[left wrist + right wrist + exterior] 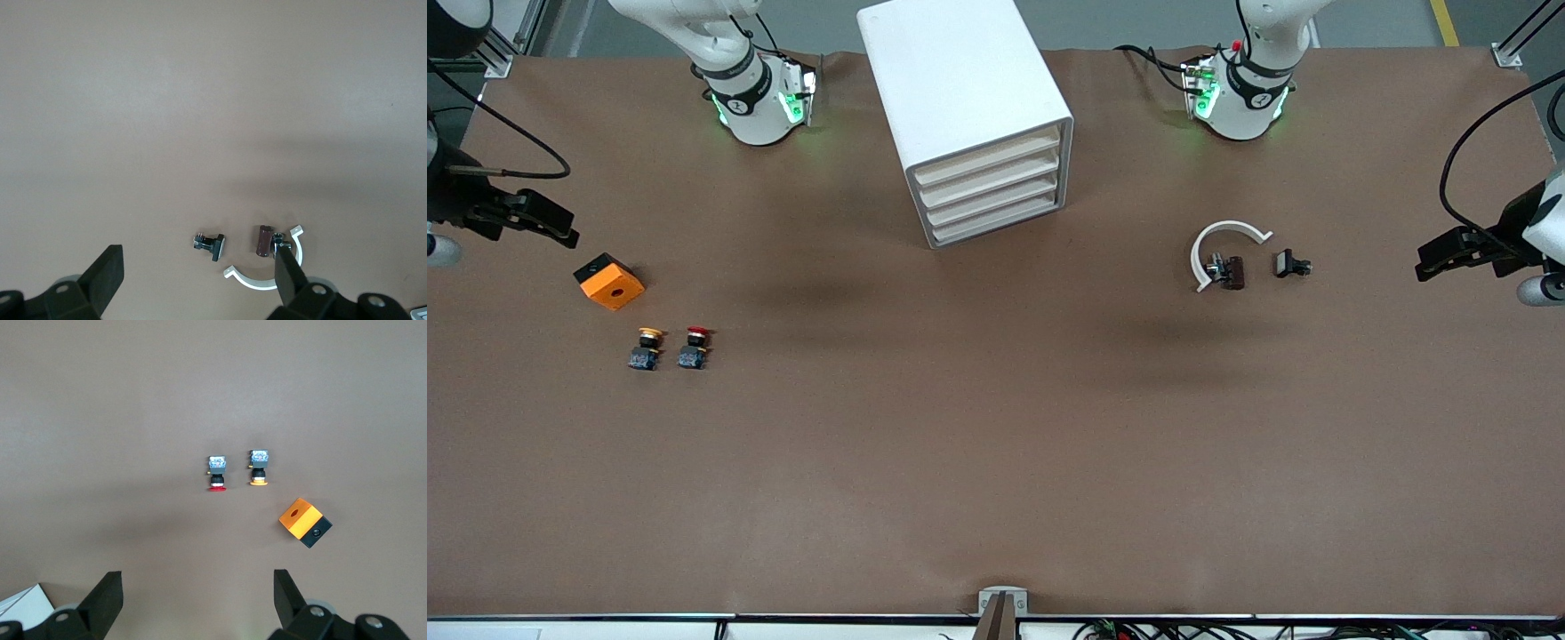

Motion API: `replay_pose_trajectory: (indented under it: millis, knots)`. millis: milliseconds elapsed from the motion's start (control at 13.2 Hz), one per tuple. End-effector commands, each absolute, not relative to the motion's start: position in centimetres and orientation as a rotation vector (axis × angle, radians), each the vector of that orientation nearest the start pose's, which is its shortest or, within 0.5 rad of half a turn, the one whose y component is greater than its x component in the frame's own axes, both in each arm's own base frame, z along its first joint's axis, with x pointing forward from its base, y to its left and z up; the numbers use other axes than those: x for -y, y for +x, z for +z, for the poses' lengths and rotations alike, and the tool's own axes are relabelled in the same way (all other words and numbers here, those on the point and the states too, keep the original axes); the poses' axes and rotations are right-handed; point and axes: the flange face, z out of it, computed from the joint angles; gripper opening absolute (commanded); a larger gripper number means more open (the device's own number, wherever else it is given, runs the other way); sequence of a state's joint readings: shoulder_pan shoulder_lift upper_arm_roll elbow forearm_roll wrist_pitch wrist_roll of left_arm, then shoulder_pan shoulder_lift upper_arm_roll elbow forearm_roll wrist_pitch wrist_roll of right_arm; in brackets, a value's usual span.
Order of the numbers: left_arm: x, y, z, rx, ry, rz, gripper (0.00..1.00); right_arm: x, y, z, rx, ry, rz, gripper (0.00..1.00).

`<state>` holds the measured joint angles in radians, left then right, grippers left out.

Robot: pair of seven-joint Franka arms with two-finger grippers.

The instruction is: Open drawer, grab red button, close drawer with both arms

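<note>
Nearest the front camera: red button point(695, 346) lying on the brown tabletop point(978, 462) toward the right arm's end, yellow-capped button point(646, 348) just beside it at its 9 o'clock, not touching. Orange cube point(609, 281) sitting near them, at 10 o'clock from the yellow one, farther from the camera. Wide bare tabletop running between the buttons and the camera-side edge.

Toward the left arm's end: white curved clip point(1221, 249) touching a small brown part point(1232, 272); small black part point(1289, 264) just beside at 3 o'clock, apart from both.

White cabinet point(960, 98) standing at 12 o'clock of the tabletop centre, farthest back between the two bases. All four drawers sitting flush, shut; bottom drawer point(996, 221) closest to the tabletop. Contents not visible.

Right pincer point(538, 219) hovering released at the tabletop's 9 o'clock edge, over bare surface near the cube, nothing in it; fingers point(107, 600) spread wide in the right wrist view. Left pincer point(1449, 253) hovering released at the 3 o'clock edge, well apart from the small parts, empty. Open room around the cabinet front.
</note>
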<state>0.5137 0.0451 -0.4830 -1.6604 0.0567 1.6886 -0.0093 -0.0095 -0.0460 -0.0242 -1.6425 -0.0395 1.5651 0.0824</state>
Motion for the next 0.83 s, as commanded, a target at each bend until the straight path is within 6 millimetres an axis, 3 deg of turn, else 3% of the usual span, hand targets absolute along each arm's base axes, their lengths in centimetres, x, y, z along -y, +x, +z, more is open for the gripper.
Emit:
replay_pose_trajectory:
  millis: [0,76,227,379,530,758]
  knots:
    - [-2.4,56.9,57.7,0.016,-3.107,0.007,1.0,3.5,53.5,65.5,-0.224,-3.157,0.031,1.0]
    - [-2.3,56.9,57.7,0.013,-3.107,0.007,1.0,4.0,53.1,66.2,-0.225,-3.155,0.044,1.0]
    - [-1.6,57.0,57.7,-0.008,-3.108,0.009,1.0,2.9,53.1,65.9,-0.216,-3.16,0.067,1.0]
    - [-1.8,57.0,57.8,-0.001,-3.105,0.004,1.0,3.3,52.5,65.4,-0.234,-3.145,0.111,1.0]
    - [-1.4,57.0,57.7,-0.006,-3.104,0.005,1.0,3.6,51.2,67.2,-0.239,-3.095,0.069,1.0]
    - [-1.3,56.9,57.9,-0.001,-3.097,0.003,1.0,3.3,50.1,67.0,-0.218,-3.096,0.069,1.0]
